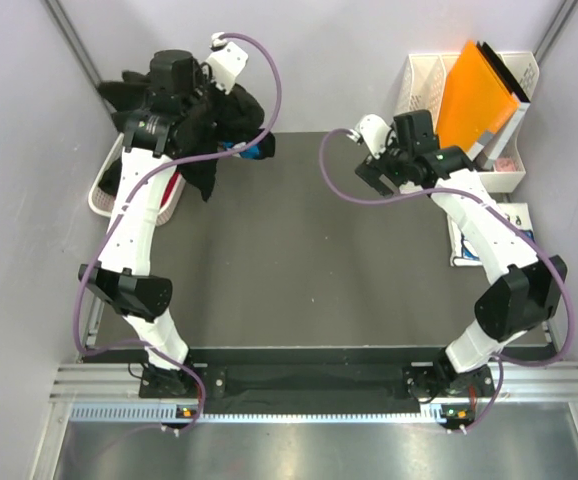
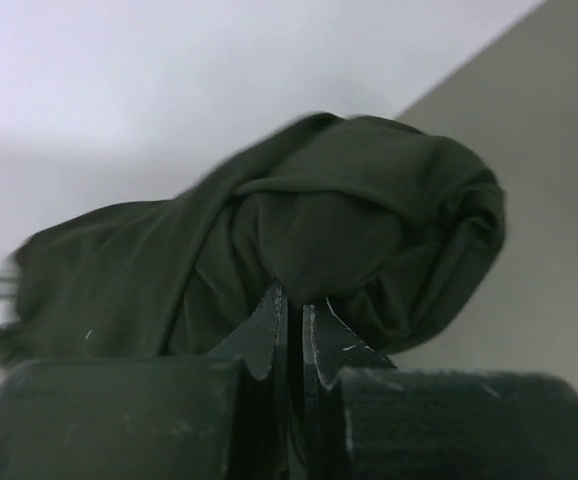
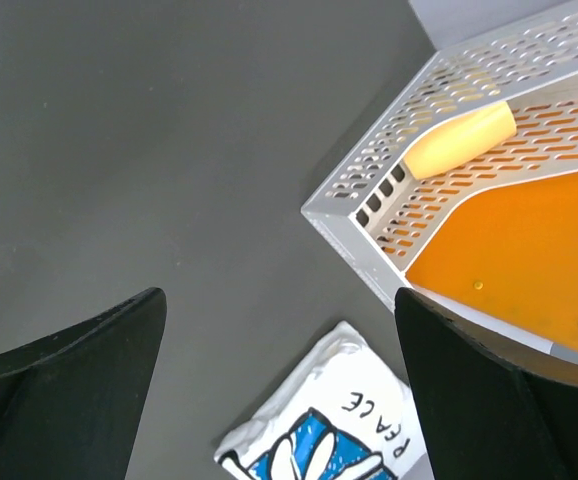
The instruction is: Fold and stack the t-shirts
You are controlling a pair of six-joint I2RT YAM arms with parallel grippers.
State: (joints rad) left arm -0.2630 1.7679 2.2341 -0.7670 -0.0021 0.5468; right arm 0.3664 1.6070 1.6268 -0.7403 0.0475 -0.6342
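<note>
Closest to the left wrist lens: left gripper (image 2: 291, 330), jaws pressed together with only a hairline between the tips, nipping a fold of a crumpled black cotton t-shirt (image 2: 369, 230). Bulges above the tips as a rolled knot, with looser cloth trailing off to the left of that view. Seen from above, hangs in the air off that gripper at the far left corner of the dark grey table (image 1: 299, 260), partly over the white laundry basket (image 1: 102, 197) beside the table's left edge. Runs longest from the left wall toward the table's middle, with one tail drooping toward the near side. Shows a scrap of blue print at the table-side end. No telling collar from hem in the bunch.

Over at the far right, right gripper (image 3: 279, 300) spread wide, nothing between the fingers, poised above bare table and slanting down. Just beyond it, a white perforated metal file rack (image 3: 389, 190) holding a bright orange folder (image 3: 509, 250) and a pale yellow rounded piece (image 3: 459, 140) of unclear kind. Near the rack's corner, flat on the table, a folded white t-shirt with blue daisy print (image 3: 319, 430) and the word PEACE, lettering upside down in the right wrist view. Partly covered from above, so long axis not clear.
</note>
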